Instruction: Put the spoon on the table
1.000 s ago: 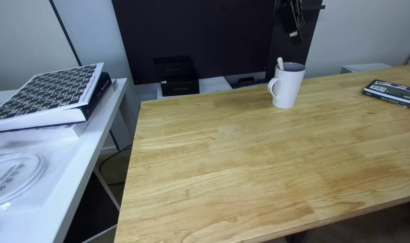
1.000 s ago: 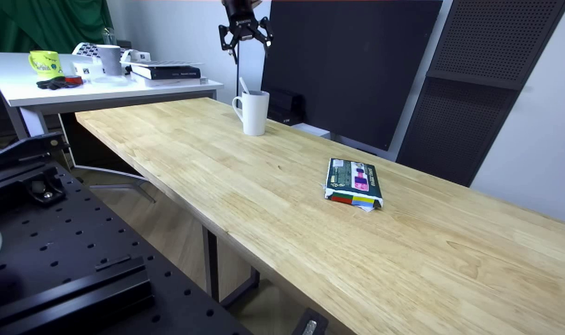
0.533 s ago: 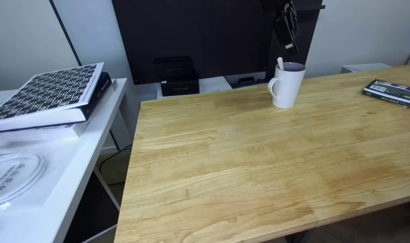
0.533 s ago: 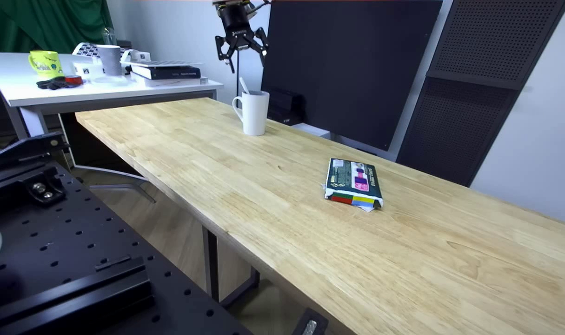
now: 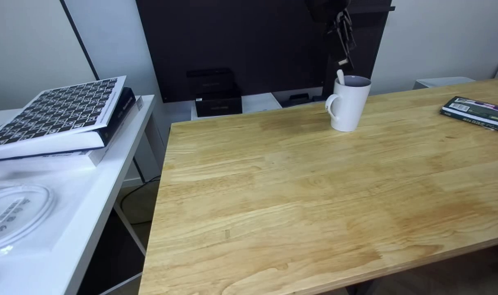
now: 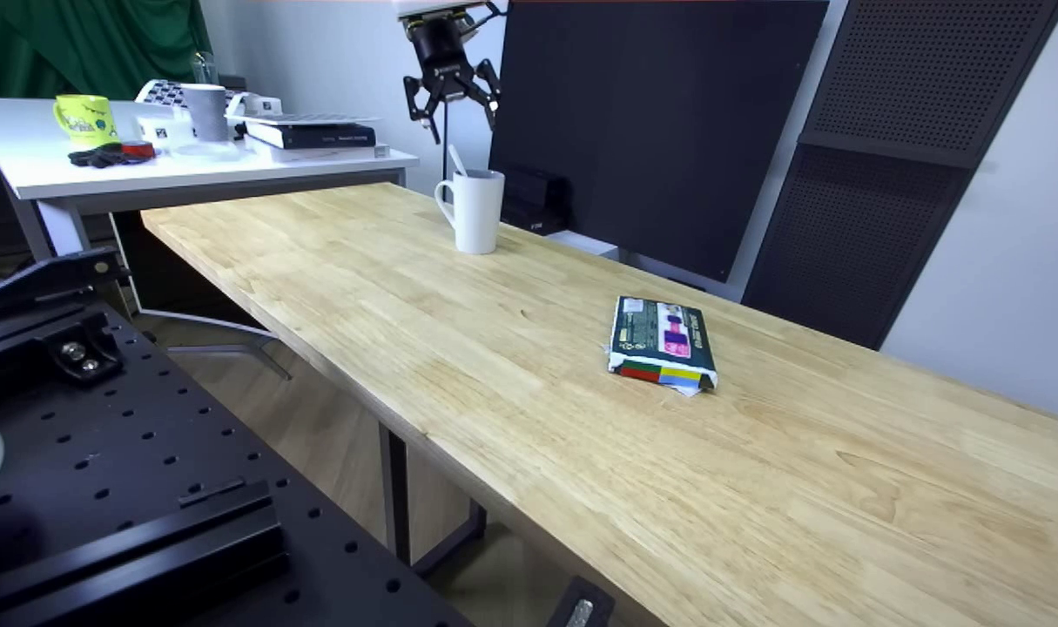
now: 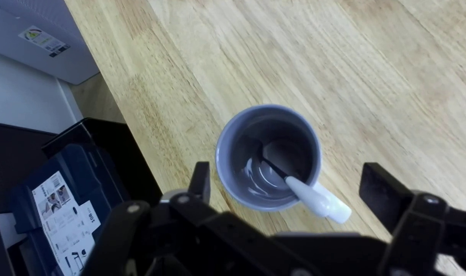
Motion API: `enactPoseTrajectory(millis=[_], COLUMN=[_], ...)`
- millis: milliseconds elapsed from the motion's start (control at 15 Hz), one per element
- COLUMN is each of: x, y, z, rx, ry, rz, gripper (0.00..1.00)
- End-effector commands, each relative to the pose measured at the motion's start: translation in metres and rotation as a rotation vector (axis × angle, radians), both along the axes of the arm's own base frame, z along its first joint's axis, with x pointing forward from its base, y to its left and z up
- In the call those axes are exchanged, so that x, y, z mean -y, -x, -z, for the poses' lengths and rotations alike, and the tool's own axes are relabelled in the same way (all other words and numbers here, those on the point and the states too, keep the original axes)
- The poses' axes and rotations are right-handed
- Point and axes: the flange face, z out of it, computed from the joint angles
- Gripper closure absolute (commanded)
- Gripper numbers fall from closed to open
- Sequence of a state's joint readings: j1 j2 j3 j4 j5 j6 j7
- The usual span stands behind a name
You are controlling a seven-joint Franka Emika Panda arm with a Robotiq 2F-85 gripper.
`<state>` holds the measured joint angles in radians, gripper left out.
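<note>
My gripper (image 6: 464, 127) hangs spread wide above the white mug (image 6: 478, 218); I should centre its 2 fingers (image 7: 386, 195) around the leaning spoon (image 7: 303, 193) before pinching.

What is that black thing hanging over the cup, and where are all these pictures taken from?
That's a robot arm, and the black tool at its end works like a two-fingered hand. Two pictures come from cameras outside the robot, facing the wooden table. The close-up comes from a camera on its wrist, looking down into the white mug. The spoon leans inside the mug, its pale end poking out. A flat dark packet lies on the table too. The tool is open and holds nothing. The spoon is supposed to go on the table.
</note>
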<state>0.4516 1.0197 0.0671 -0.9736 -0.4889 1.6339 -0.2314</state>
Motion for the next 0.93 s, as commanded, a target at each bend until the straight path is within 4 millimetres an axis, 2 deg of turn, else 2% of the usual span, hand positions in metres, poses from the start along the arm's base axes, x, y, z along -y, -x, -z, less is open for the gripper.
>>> enactPoseTrajectory(millis=[0,533,600,667,867], x=[-0.005,-0.010,-0.010,-0.011,-0.011], y=[-0.006,-0.005,-0.005,-0.005,-0.006], z=[0.004,0.017,0.018,0.019,0.018], rx=[0.010,0.000,-0.001,-0.001,0.000], ry=[0.009,0.007,0.008,0.010,0.008], rz=[-0.013,-0.019,-0.022,-0.022,-0.020], gripper=[0.00,0.00,0.25,0.26,0.47])
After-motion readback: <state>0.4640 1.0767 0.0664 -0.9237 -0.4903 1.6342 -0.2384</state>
